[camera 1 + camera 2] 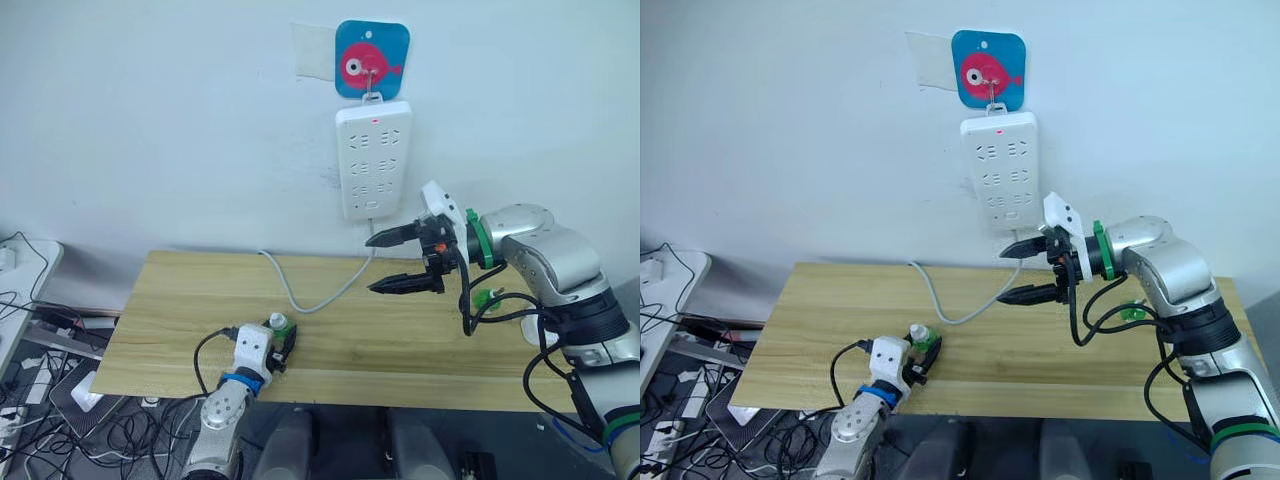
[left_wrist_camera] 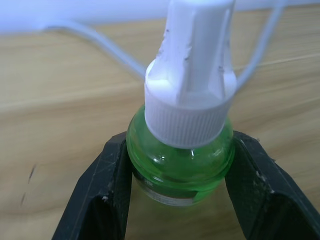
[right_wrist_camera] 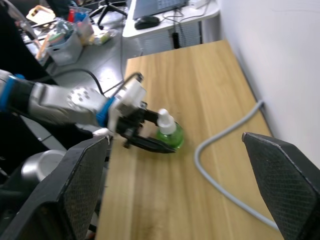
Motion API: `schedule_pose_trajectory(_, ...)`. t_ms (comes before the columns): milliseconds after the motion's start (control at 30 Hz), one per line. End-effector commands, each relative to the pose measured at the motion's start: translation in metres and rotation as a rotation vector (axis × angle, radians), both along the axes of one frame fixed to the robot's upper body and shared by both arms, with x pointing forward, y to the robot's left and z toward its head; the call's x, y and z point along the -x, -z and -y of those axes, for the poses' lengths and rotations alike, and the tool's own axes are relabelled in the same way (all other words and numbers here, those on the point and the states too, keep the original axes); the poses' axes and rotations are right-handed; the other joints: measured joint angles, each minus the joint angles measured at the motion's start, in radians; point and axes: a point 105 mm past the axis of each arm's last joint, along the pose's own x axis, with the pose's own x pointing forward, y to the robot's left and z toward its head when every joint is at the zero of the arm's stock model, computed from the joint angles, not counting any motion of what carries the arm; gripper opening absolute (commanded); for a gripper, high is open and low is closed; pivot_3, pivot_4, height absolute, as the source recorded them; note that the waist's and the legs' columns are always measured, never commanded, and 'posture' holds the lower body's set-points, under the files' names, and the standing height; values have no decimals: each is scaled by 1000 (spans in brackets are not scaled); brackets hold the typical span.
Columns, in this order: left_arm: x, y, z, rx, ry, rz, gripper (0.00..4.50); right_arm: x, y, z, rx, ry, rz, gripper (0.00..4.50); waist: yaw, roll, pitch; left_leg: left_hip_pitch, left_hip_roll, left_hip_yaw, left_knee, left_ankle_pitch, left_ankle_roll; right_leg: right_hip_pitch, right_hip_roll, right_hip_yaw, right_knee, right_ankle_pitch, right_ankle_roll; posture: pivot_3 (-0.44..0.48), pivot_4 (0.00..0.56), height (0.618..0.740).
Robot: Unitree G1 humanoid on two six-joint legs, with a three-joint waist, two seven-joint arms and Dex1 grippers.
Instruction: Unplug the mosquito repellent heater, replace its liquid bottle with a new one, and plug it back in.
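The new one (image 1: 278, 325), a green bottle with a white screw cap, stands on the wooden table (image 1: 170, 300) near its front edge. My left gripper (image 1: 282, 340) is shut on its green body, one black finger (image 2: 107, 190) on each side. My right gripper (image 1: 369, 265) hangs open and empty above the table, just below the wall power strip (image 1: 374, 160). A small green thing (image 1: 488, 297) sits on the table behind my right forearm, mostly covered by cables; I cannot tell what it is. The heater is partly hidden.
The strip's sockets are all free, and its grey cable (image 1: 300, 295) curves down across the table's back half. A blue fish hook (image 1: 370, 60) holds the strip on the wall. Tangled cables and boxes (image 1: 40, 340) lie left of the table.
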Motion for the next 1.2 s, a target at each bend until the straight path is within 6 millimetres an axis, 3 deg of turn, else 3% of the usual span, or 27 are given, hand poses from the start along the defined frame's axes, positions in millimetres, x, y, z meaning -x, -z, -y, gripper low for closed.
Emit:
schedule_pose_trajectory(33, -6, -46, 33, 16, 199, 48, 2241, -3, 8, 0, -33, 15, 47, 4500, 0, 0, 0, 0, 0, 0, 0, 0, 0, 0, 0, 0, 0, 0, 0, 21, 262, 740)
schedule_pose_trajectory(200, -12, -79, 57, 57, 377, 1, 2241, -7, 12, -9, -105, 51, 57, 4500, -7, 1, 0, 0, 0, 2, 0, 0, 0, 0, 0, 1, 0, 0, 0, 2, 249, 740)
schedule_pose_trajectory(433, -18, -102, 76, 105, 515, -36, 2241, -9, 11, -20, -180, 100, 50, 4500, -26, 1, 0, 0, 0, 1, 0, 3, -5, -1, 2, 1, 1, 0, 0, -47, 230, 740)
schedule_pose_trajectory(867, -17, -113, 91, -9, 683, -48, 2241, -12, 28, -22, -204, 148, 62, 4500, -33, 1, 0, 1, 0, 2, 0, 3, -6, -1, 3, 3, 1, 0, 0, -72, 208, 740)
schedule_pose_trajectory(967, -18, -114, 91, -15, 682, -44, 2241, -10, 33, -23, -197, 137, 67, 3873, -33, 1, 0, 1, 0, 2, 1, 4, -6, -1, 3, 3, 1, 0, 0, -67, 208, 740)
schedule_pose_trajectory(1200, -17, -114, 89, -27, 672, -40, 2241, -8, 36, -25, -187, 119, 66, 1313, -32, 1, 0, 1, 0, 2, 1, 4, -6, -1, 4, 3, 2, 0, 0, -51, 205, 740)
